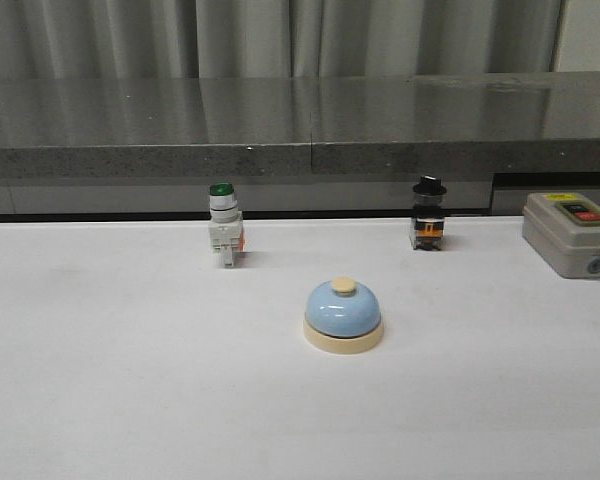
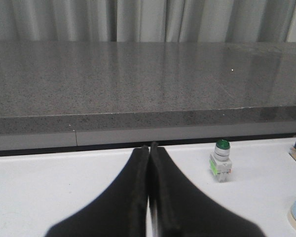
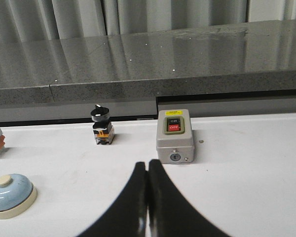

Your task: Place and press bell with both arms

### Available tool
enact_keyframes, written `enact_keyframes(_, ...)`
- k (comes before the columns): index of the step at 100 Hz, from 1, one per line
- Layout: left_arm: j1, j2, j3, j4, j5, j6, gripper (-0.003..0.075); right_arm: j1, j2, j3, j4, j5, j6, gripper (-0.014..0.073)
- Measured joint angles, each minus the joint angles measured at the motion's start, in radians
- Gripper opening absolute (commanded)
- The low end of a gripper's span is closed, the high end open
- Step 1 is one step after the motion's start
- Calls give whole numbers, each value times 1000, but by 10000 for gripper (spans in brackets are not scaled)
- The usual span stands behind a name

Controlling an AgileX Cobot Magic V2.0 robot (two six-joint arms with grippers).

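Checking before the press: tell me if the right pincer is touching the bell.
Apart. In the right wrist view, bare white table separates the shut right pincer from the bell; the front view shows nothing on it.

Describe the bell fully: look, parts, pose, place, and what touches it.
The bell is a small desk bell with a glossy light-blue dome, a cream round base and a cream button on top. It stands upright on the white table, near the middle, in front of the green-capped switch and the black-knobbed switch. Nothing but the table touches it. Both wrist views show it apart from the shut left claw and right claw.
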Motion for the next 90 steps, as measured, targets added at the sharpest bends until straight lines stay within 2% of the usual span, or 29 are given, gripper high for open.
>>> enact_keyframes(16,44,-81,146,-4,-116,0,-21,0,0,0,0,0,0,-64)
enact_keyframes(43,119,-187,298,-8,-134,0,-21,0,0,0,0,0,0,-64)
enact_keyframes(90,143,-324,351,-8,-150,0,-21,0,0,0,0,0,0,-64)
